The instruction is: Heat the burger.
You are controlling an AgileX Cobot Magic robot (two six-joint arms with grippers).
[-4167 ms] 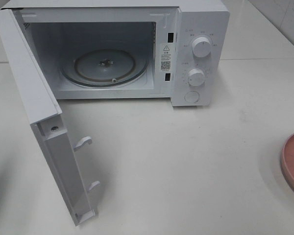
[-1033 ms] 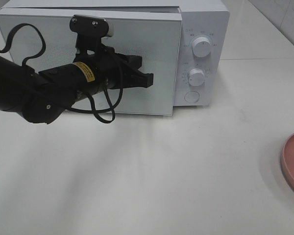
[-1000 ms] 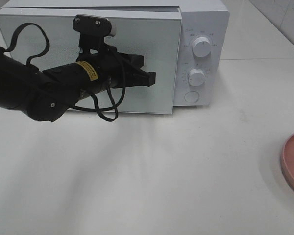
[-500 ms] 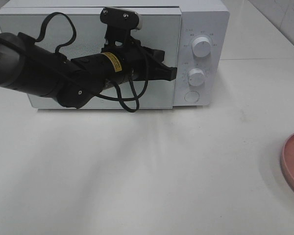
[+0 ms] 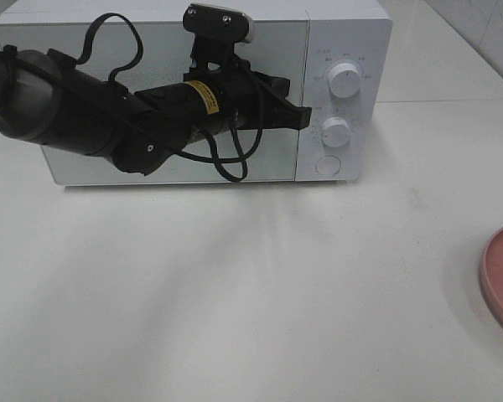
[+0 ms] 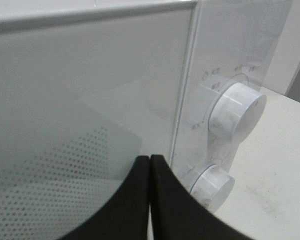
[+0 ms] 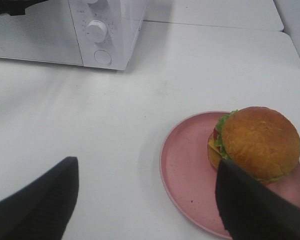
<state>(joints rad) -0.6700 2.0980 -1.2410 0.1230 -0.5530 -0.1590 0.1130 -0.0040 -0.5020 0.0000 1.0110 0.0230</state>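
Right wrist: burger point(image 7: 255, 142) on pink plate point(image 7: 185, 175), microwave point(image 7: 65, 30) apart.

A pale, off-white surface point(image 5: 318, 285) fills the exterior high view under soft, even light, faint shadows spreading across its middle, with a seam running toward 3 o'clock and a glossy white tiled wall point(image 5: 486, 33) at 1 o'clock.

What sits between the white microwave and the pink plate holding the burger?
Nothing: right wrist view shows only bare white tabletop between white microwave and round pink plate with golden-bun burger.
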